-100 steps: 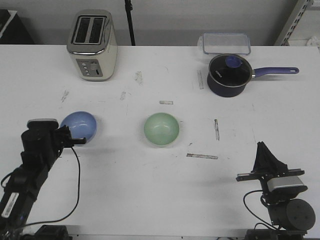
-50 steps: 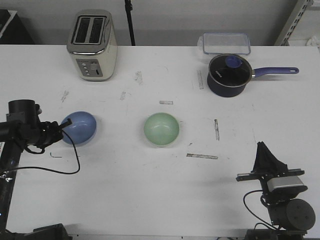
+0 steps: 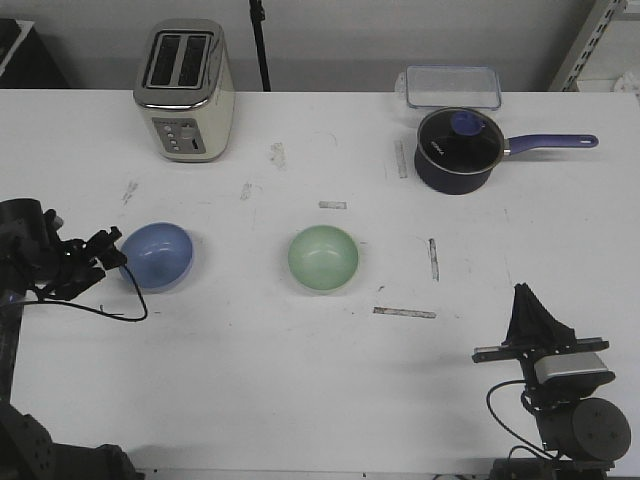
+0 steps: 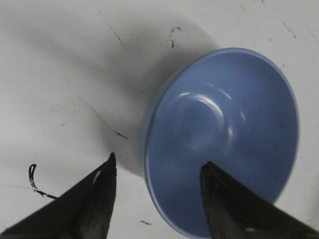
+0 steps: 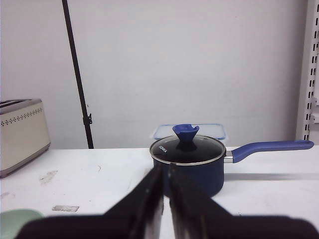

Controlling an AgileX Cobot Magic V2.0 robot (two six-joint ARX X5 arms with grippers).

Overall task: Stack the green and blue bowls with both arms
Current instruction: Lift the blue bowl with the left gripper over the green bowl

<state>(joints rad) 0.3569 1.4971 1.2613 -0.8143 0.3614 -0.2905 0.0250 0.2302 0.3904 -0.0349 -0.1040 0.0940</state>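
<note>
Bowls, blue bowl [image 3: 158, 256] and green bowl [image 3: 323, 259], apparently empty; saucepan [image 3: 457, 151] lidded.

A cream toaster [image 3: 183, 90] stands at the far left of the white table [image 3: 300, 380]. At the far right a dark blue saucepan [image 3: 458, 150] with glass lid stands just before a clear plastic box [image 3: 452, 86].
</note>
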